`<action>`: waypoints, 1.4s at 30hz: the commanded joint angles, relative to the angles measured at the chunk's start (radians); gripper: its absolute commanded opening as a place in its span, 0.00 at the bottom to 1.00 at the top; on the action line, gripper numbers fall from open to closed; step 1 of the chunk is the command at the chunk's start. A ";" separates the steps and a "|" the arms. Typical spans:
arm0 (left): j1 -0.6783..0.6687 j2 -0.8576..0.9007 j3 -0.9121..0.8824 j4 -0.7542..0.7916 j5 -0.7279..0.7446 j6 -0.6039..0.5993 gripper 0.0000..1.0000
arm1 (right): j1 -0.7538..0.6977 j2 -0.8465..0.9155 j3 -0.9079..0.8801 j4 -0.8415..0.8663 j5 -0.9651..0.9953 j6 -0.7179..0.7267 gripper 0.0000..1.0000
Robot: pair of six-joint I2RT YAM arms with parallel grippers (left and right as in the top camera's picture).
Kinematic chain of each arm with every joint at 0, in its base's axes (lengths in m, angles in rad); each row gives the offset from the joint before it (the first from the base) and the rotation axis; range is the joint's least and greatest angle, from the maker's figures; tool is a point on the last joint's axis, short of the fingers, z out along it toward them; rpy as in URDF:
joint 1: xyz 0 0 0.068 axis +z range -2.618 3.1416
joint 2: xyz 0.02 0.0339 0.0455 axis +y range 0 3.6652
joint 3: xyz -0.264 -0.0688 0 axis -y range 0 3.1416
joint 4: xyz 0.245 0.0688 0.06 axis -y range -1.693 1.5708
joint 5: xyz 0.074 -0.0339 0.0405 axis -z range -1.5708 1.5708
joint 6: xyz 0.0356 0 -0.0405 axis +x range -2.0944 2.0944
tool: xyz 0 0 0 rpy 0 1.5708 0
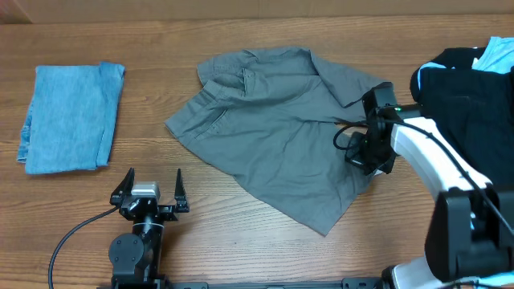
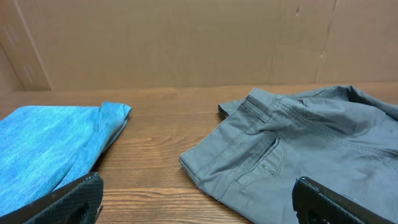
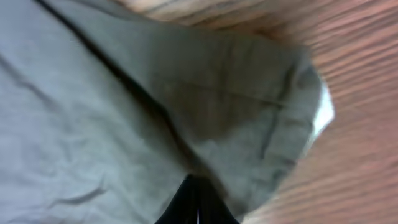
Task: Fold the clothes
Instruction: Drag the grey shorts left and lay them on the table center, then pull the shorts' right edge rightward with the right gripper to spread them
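Observation:
The clothes are chiefly a large grey garment point(image 1: 273, 120) lying crumpled in the middle of the table, its stitched pocket and waistband showing in the left wrist view point(image 2: 311, 143). My right gripper point(image 1: 361, 156) is at the garment's right edge. In the blurred right wrist view its fingers point(image 3: 198, 205) are pressed together, pinching a fold of the grey cloth point(image 3: 124, 93). My left gripper point(image 1: 153, 175) rests near the front edge, open and empty, its fingers spread wide point(image 2: 199, 205) in front of the garment's near corner.
A folded denim-blue garment point(image 1: 71, 119) lies at the far left, also visible from the left wrist point(image 2: 43, 149). At the far right sits a black garment point(image 1: 466, 88) with light blue cloth point(image 1: 496, 54) on it. A cardboard wall point(image 2: 186, 43) backs the table.

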 commanded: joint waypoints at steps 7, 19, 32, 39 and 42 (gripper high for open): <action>0.006 -0.007 -0.003 -0.001 -0.013 0.016 1.00 | -0.015 0.085 -0.060 0.097 0.000 0.008 0.04; 0.006 -0.007 -0.003 -0.001 -0.013 0.016 1.00 | -0.182 0.085 -0.139 0.232 0.121 -0.050 0.04; 0.006 -0.007 -0.003 -0.001 -0.013 0.016 1.00 | -0.213 0.085 -0.005 0.387 0.300 -0.150 0.04; 0.006 -0.007 -0.003 -0.001 -0.013 0.016 1.00 | -0.255 0.085 0.329 0.133 0.110 -0.231 0.04; 0.006 -0.007 -0.003 -0.001 -0.013 0.016 1.00 | -0.256 0.085 0.446 -0.073 -0.009 -0.230 0.04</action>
